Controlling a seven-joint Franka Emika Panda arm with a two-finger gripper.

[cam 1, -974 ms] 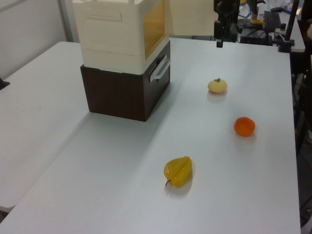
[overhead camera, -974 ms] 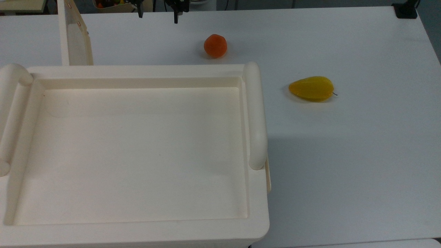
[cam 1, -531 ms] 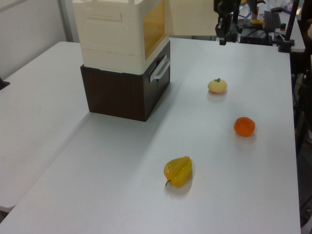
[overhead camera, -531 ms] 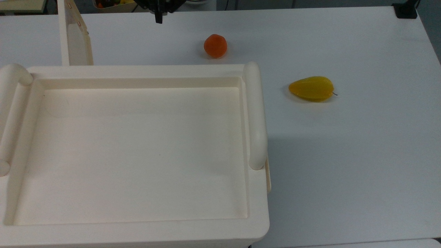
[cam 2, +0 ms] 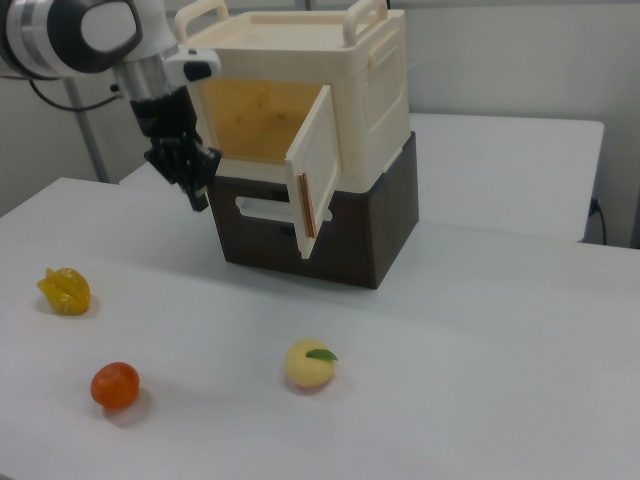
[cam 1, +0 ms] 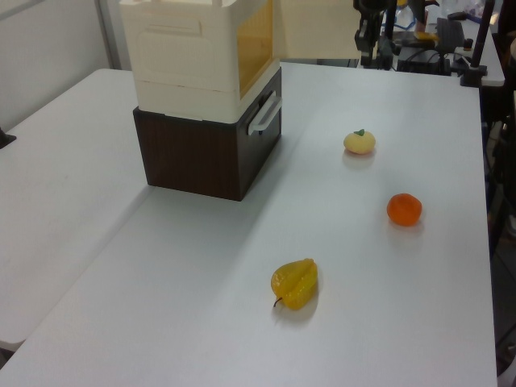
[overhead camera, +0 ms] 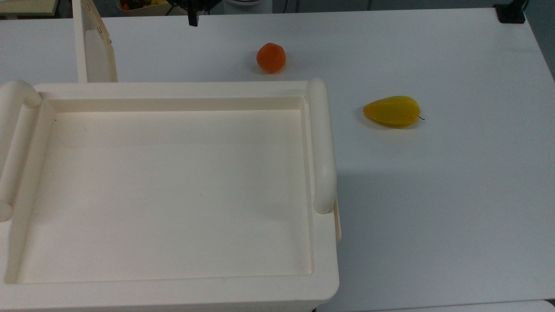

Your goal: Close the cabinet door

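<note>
The gripper [overhead camera: 192, 19] is sitting in about the same place in the top view as a second ago, when its two dark fingers were hanging apart near the far table edge; now they are showing as one dark tip there, and in the right view the gripper [cam 2: 197, 190] is pointing down with its fingers drawn together, holding nothing. It is hovering in the air in front of the cabinet's [cam 2: 310, 110] open compartment, well apart from the cabinet door [cam 2: 312, 175].

The door is standing swung out, its free edge facing the right view's lower left, with reddish-brown marks along that edge. In the top view the door [overhead camera: 93, 47] is jutting past the cabinet's [overhead camera: 173, 286] far rim. The cabinet is resting on a dark brown base [cam 2: 310, 235].

The white table [cam 2: 450, 350] is lying open around the door. An orange fruit [cam 2: 115, 385], a yellow starfruit [cam 2: 65, 290] and a pale peach [cam 2: 310, 362] are lying well away from the door. No writing is legible.
</note>
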